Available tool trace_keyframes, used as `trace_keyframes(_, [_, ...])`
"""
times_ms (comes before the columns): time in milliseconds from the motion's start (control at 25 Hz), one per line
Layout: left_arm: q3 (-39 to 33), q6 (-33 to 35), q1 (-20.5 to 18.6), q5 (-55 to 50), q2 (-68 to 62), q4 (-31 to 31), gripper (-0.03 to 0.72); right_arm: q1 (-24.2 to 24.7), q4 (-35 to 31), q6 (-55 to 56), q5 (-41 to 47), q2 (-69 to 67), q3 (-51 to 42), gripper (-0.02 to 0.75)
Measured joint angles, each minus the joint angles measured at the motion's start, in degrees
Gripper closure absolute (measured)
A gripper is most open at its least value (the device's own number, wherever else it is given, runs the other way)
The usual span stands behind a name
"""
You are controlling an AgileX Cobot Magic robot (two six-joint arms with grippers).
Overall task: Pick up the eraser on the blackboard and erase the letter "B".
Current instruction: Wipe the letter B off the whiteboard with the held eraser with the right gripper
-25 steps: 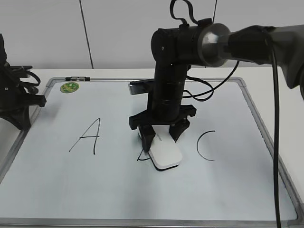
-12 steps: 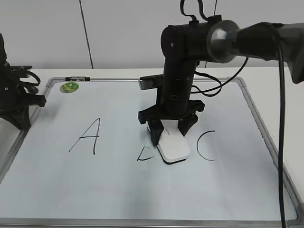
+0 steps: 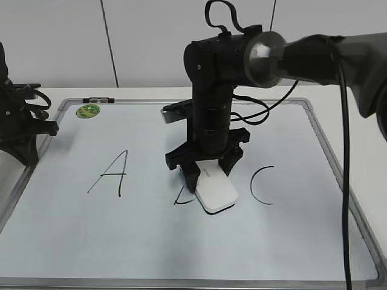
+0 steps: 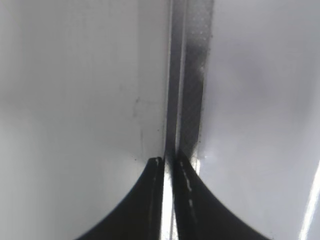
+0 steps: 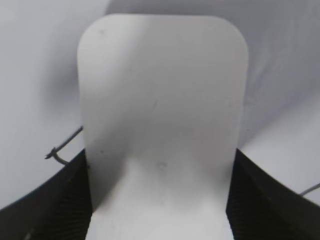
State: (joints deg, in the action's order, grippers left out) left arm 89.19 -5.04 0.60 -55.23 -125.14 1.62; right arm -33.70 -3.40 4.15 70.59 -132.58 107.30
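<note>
The blackboard is a white dry-erase board with a silver frame, lying flat on the table. My right gripper is shut on the white eraser and presses it on the board at the middle. The eraser fills the right wrist view between the two black fingers. Of the letter "B" only a short black stroke shows, left of the eraser; a thin stroke also shows in the right wrist view. My left gripper is shut and empty over the board's left frame edge.
A black "A" is on the left and a black "C" on the right of the eraser. A round green magnet sits at the board's far left corner. The left arm rests beside the board's left edge.
My right gripper swept the eraser right, then back left over the "B". The remaining stroke left of the eraser looks about the same. The left arm has not moved.
</note>
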Motion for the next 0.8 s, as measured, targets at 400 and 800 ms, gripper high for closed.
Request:
trace_keyframes(400, [0.00,0.10,0.00,0.00,0.00,0.13,0.664,-1.80,-5.79,-0.33,-0.16,0.00,0.00,0.217])
trace_keyframes(800, [0.10,0.10,-0.07,0.00,0.00,0.34,0.664,-5.64,-7.34,-0.55,-0.67,0.00,0.00,0.217])
